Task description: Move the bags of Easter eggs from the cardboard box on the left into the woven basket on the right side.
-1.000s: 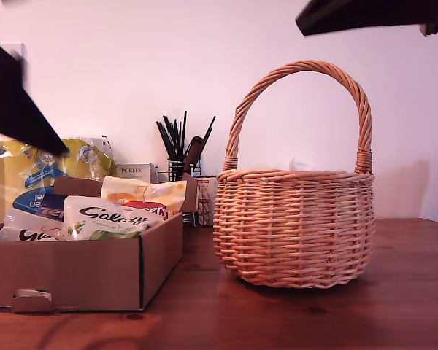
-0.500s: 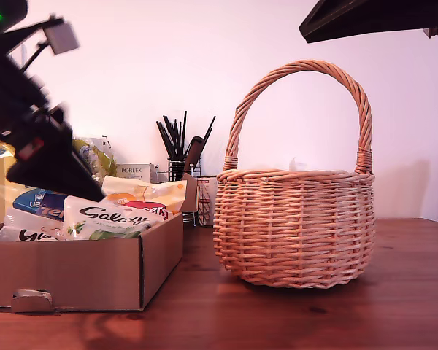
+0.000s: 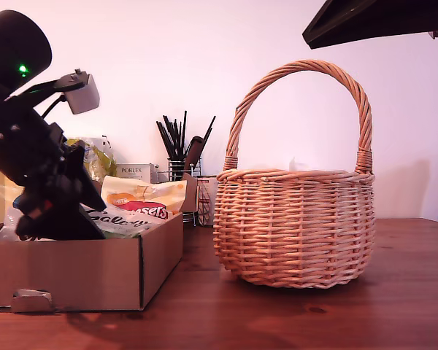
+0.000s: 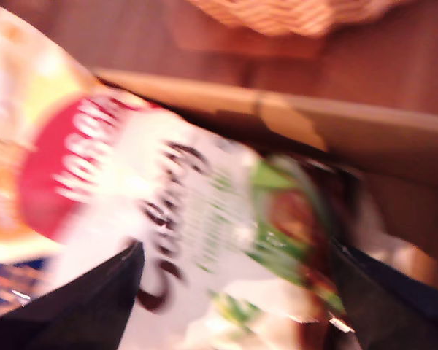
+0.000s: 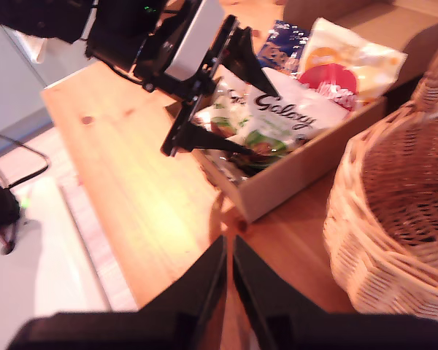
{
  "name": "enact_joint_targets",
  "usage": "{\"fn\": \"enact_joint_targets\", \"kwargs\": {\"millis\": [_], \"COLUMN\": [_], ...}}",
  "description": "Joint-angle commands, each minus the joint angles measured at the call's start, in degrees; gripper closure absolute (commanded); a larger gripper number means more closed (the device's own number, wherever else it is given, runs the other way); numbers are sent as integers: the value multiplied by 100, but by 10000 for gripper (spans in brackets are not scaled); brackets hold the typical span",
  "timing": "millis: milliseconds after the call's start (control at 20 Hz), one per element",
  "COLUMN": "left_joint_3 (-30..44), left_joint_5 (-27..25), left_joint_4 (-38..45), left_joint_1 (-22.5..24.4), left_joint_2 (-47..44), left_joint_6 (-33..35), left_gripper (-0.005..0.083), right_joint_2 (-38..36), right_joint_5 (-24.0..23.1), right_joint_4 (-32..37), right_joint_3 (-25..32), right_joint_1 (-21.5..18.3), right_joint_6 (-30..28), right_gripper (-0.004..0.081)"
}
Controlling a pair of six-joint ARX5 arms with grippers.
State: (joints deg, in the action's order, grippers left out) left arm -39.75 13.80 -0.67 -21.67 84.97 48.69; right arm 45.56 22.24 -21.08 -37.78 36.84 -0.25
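Glossy plastic pouches (image 3: 142,204); matt corrugated cardboard box (image 3: 95,273); rough wicker basket (image 3: 296,226); polished wood table (image 3: 292,313).

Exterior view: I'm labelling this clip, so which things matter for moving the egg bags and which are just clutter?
Job:
Galaxy bag
Maltesers bag
cardboard box
woven basket
my first end effector, open over the Galaxy bag

Clutter:
wire utensil holder
Porlex box
large yellow plastic pack

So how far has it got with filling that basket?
Barely started, it seems. No bag shows above the woven basket rim, though its inside is hidden. The white Galaxy bag and the others lie in the cardboard box. My first tool is open astride the Galaxy bag. My second tool waits shut, holding nothing.
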Motion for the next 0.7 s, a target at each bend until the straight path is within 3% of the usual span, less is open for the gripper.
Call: {"fn": "enact_joint_targets", "kwargs": {"millis": [0,400,500,650], "left_joint_3": [59,59,59,59], "left_joint_5": [11,26,26,26], "left_joint_4": [42,-118,-254,-409], "left_joint_1": [-15,-52,-52,-52], "left_joint_2": [308,654,654,654], "left_joint_6": [96,127,127,125], "left_gripper": [21,43,143,488], "right_joint_2": [2,2,2,2], "right_joint_5": [-28,-35,-35,-35], "right_joint_4": [22,22,22,22], "right_joint_3": [122,122,122,122], "right_joint_1": [15,15,15,15], "right_joint_6": [-20,-20,-20,-20], "right_gripper": [783,783,783,783]}}
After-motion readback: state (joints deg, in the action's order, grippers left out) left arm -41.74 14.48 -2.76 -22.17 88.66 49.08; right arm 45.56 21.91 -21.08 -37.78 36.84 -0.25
